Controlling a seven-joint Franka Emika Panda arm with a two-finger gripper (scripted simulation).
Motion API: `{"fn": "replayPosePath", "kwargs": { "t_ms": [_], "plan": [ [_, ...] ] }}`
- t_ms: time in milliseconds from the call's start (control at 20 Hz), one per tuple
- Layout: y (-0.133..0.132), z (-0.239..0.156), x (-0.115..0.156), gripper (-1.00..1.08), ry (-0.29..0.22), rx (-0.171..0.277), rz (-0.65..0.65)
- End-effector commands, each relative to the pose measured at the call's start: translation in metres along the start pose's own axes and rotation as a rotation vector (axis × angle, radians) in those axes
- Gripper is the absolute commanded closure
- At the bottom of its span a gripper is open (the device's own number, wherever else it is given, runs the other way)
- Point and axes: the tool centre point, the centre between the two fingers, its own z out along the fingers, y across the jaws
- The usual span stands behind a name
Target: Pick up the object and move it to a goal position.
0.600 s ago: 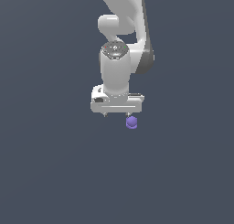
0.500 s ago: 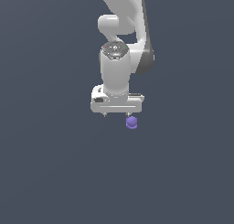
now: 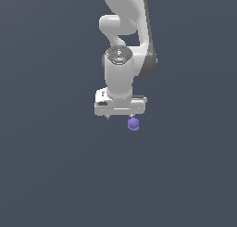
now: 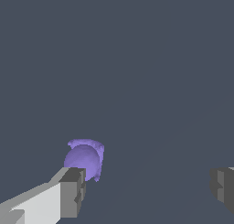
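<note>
The object is a tiny purple roundish blob. In the exterior view it sits just below the white gripper, under the finger on that view's right. In the wrist view the object lies right beyond the tip of one grey-padded finger, seemingly touching it and outside the gap. The other finger stands far off, so the gripper is open with nothing between its fingers.
A plain dark grey-blue surface fills both views. The white arm rises behind the gripper toward the top of the exterior view. No other objects show.
</note>
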Motion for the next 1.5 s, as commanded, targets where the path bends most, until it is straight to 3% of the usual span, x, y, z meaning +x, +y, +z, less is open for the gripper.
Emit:
{"fn": "replayPosePath", "kwargs": {
  "t_ms": [0, 400, 1000, 1450],
  "plan": [
    [0.000, 0.000, 0.000, -0.92, 0.000, 0.000, -0.002],
    [-0.018, 0.016, -0.008, -0.92, -0.002, -0.003, 0.025],
    [-0.073, 0.066, -0.040, -0.92, -0.009, -0.013, 0.106],
    [-0.085, 0.076, -0.048, -0.92, -0.011, -0.014, 0.122]
  ]
}}
